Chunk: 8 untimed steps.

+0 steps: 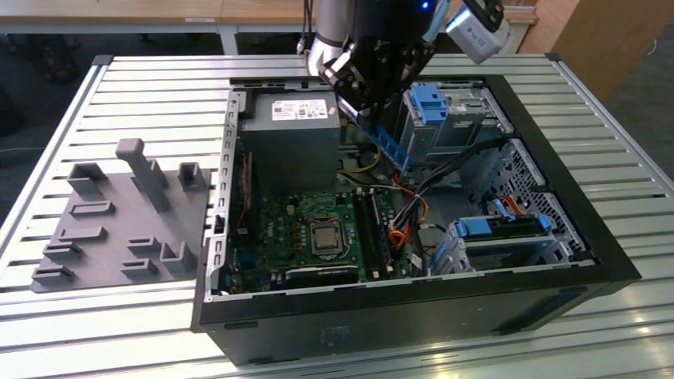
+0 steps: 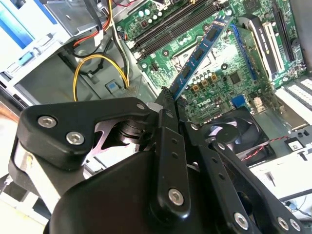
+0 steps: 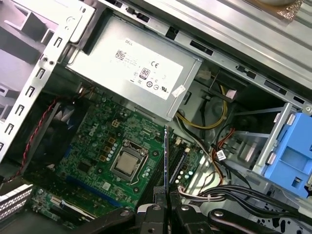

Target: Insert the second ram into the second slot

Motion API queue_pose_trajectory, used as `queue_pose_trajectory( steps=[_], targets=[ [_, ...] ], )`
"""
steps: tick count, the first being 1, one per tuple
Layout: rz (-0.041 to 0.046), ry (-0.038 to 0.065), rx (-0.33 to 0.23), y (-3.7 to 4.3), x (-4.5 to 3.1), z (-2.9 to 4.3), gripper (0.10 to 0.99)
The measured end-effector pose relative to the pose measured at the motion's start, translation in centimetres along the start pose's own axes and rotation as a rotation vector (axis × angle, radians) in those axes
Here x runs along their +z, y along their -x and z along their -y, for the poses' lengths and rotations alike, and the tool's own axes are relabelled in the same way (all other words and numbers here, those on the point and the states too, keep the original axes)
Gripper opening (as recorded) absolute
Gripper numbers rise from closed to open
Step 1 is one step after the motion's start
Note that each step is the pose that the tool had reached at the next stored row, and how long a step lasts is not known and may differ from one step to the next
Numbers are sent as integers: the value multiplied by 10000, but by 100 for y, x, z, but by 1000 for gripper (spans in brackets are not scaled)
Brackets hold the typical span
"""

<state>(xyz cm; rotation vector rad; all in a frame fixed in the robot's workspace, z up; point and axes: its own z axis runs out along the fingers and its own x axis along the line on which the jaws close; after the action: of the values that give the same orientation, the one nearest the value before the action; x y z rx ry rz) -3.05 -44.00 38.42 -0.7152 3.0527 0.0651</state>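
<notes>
We see the gripper (image 1: 365,110) pinching one end of the second ram (image 1: 390,146) between its fingers. The dark blue stick hangs tilted in the air above the motherboard (image 1: 305,229), over its memory slots (image 1: 371,225), not seated, inside the open computer case (image 1: 569,237).

slatted metal table (image 1: 126,79), wooden desks (image 1: 137,12) behind
</notes>
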Motion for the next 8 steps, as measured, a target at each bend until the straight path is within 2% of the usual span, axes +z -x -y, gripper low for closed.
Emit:
queue_pose_trajectory(
  steps=[8],
  targets=[
    [16, -7, 426, 0, 3, 0, 137]
  ],
)
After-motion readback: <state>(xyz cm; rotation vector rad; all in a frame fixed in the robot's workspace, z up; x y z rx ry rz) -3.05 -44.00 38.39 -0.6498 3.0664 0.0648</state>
